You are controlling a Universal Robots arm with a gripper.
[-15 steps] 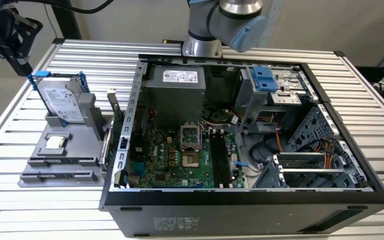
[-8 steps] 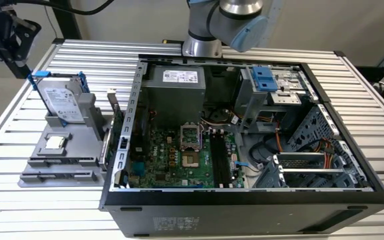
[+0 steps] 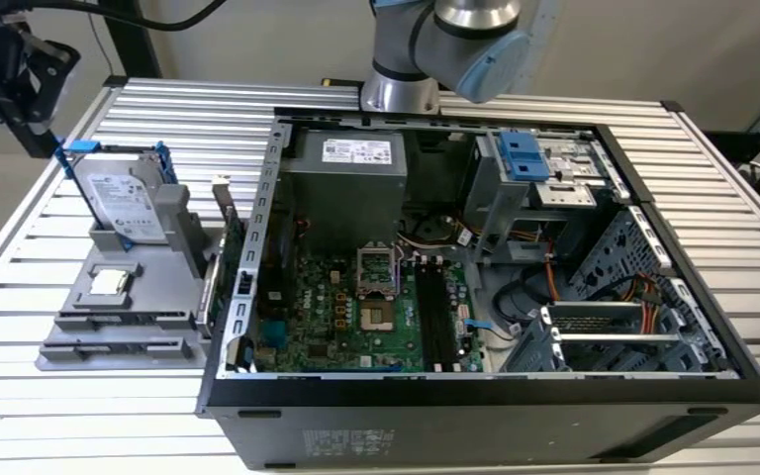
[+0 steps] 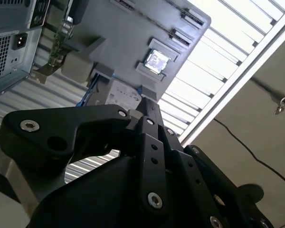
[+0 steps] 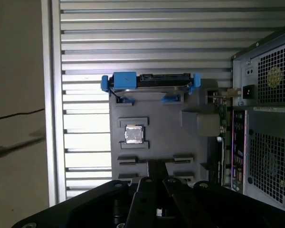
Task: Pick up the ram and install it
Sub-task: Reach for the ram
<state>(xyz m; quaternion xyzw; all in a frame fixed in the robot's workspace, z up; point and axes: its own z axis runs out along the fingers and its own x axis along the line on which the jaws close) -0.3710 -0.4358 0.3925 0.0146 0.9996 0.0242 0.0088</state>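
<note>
Slatted metal table [image 3: 711, 188] bearing an open computer case [image 3: 486, 396]; ram [image 3: 429, 312] apparently seated in the clips of the grey parts holder. Pincer [image 4: 149, 107] closed, empty, near the grey parts holder [image 3: 136, 332].

hard drive [image 3: 127, 203] upright — computer case [image 3: 486, 430] open

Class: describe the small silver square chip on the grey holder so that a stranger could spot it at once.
Find the open black computer case; on the exterior view's left of it stands a grey plastic holder. The small silver square chip lies flat there, unlike the upright silver hard drive in its blue bracket.
</note>
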